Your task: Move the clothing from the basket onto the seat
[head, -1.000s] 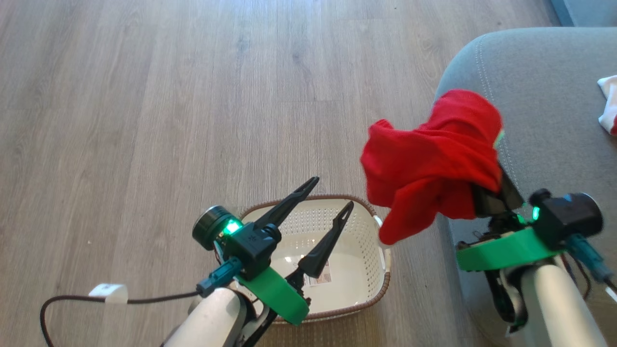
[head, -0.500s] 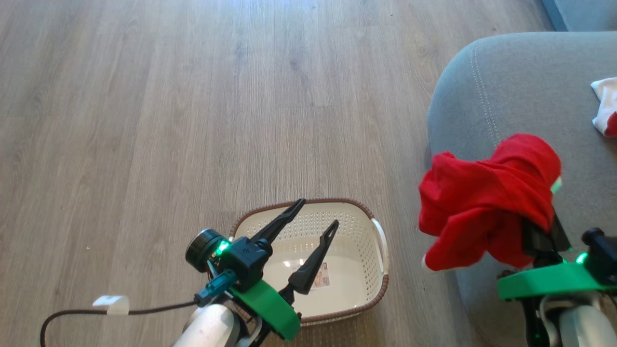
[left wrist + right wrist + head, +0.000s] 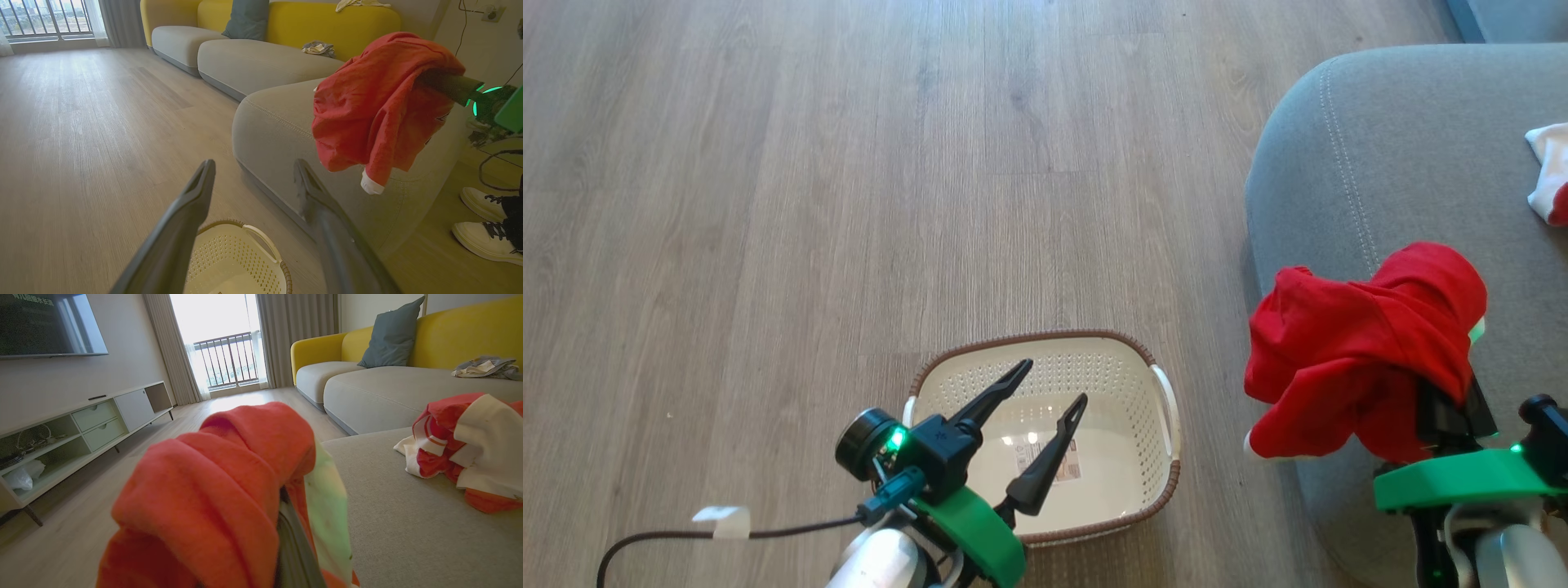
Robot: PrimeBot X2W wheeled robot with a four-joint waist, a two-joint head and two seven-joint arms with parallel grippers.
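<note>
**Transfer half done**

The right gripper (image 3: 1454,418) has its fingers pressed together on the plain red garment (image 3: 1356,359). The cloth is bunched over them and hides their tips. In the left wrist view they show as one dark bar going into the fabric, and the right wrist view shows one finger (image 3: 295,543) among the folds. The garment hangs in the air at the rounded near corner of the seat (image 3: 1380,155), with a white cuff (image 3: 372,185) dangling lowest. I cannot tell whether the cloth touches the upholstery.

The red-and-white garment (image 3: 470,449) lies crumpled further along on the seat's grey top, well apart from the held piece. In the head view only its edge shows, at the right border.

The basket (image 3: 1129,347) stands upright on the wooden floor (image 3: 768,204), just beside the seat's side. Its cream bottom is in plain sight with the label sticker (image 3: 1070,461) showing.

The left gripper (image 3: 1054,384) hovers above the basket with its fingers spread wide and nothing between them. They point towards the basket's far rim.

A dark cable (image 3: 670,536) with a white tag trails across the floor by the left arm. A pair of white shoes (image 3: 482,239) stands on the floor beyond the seat in the left wrist view.
</note>
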